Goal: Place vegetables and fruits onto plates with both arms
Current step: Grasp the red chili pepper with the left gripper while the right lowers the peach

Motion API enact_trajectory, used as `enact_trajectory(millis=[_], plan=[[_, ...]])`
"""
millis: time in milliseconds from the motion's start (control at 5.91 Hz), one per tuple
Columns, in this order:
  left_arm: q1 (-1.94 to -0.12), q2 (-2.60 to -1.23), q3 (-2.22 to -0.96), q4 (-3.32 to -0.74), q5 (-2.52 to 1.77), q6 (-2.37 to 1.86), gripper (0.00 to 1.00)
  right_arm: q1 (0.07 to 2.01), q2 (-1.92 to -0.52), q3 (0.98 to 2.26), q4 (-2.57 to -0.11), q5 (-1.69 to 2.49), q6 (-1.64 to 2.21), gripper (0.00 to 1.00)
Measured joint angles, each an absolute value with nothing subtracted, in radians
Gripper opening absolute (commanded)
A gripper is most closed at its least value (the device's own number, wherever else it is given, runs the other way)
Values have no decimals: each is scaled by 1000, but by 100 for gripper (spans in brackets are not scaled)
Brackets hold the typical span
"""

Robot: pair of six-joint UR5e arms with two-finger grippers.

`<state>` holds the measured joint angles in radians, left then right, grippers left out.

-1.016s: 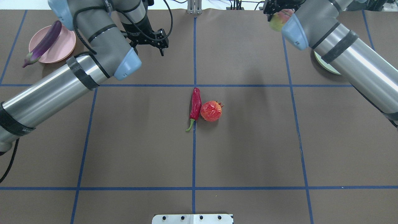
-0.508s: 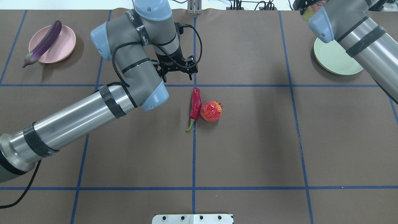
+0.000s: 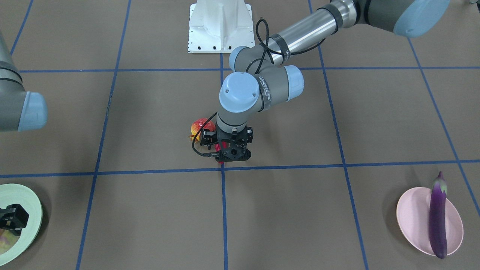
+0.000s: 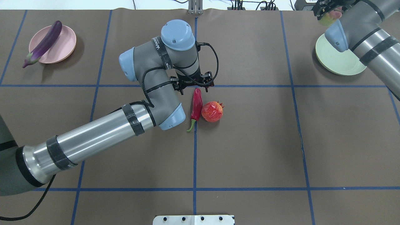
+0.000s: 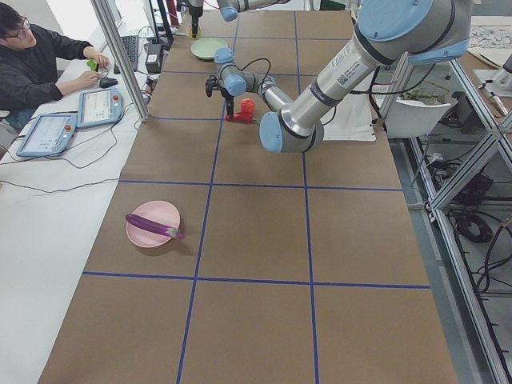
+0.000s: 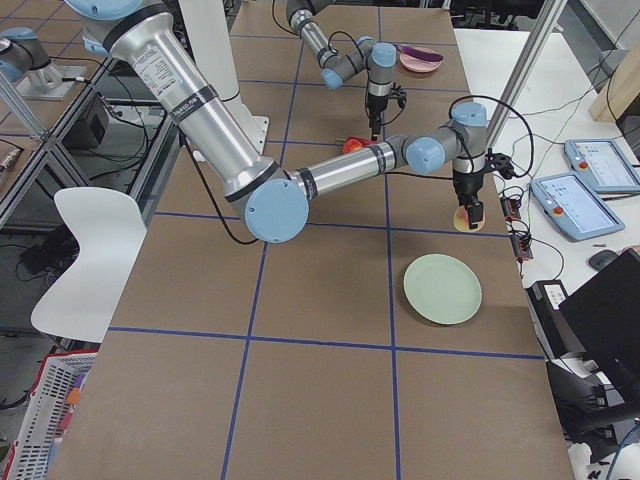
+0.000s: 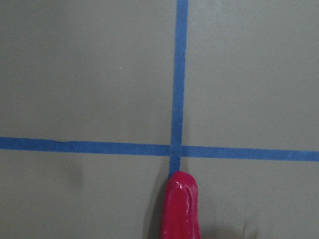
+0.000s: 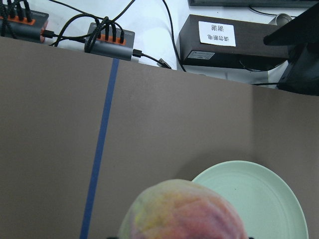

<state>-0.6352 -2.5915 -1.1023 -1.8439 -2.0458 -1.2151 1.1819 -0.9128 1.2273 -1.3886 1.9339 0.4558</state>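
My left gripper [image 4: 193,87] hangs open just above the far tip of the red chili pepper [image 4: 197,104], which lies flat on the mat. The left wrist view shows only that chili pepper tip [image 7: 180,209] at a tape crossing. A red-orange pomegranate-like fruit [image 4: 212,111] touches the chili's side. My right gripper [image 4: 327,14] is shut on the peach-like fruit [image 8: 182,211], held in the air over the far rim of the mint green plate [image 4: 337,59]. The purple eggplant [image 4: 43,42] lies across the pink plate [image 4: 64,47], its cap end overhanging the rim.
The white robot base [image 3: 219,26] sits at the table's near edge. Cable hubs [image 8: 107,42] and a black box [image 8: 224,42] lie just past the far edge. A person [image 5: 40,64] sits at a side desk with tablets.
My left arm swung from near the pink plate to the centre, and its gripper now hangs over the chili's tip. My right arm carried the peach-like fruit rightward to the green plate.
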Motion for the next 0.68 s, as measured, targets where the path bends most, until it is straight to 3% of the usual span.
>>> enact_trajectory(millis=[677], plan=[[-606, -2595, -1052, -1904, -2017, -1221, 69, 1209, -952, 1185, -1359, 1926, 368, 0]])
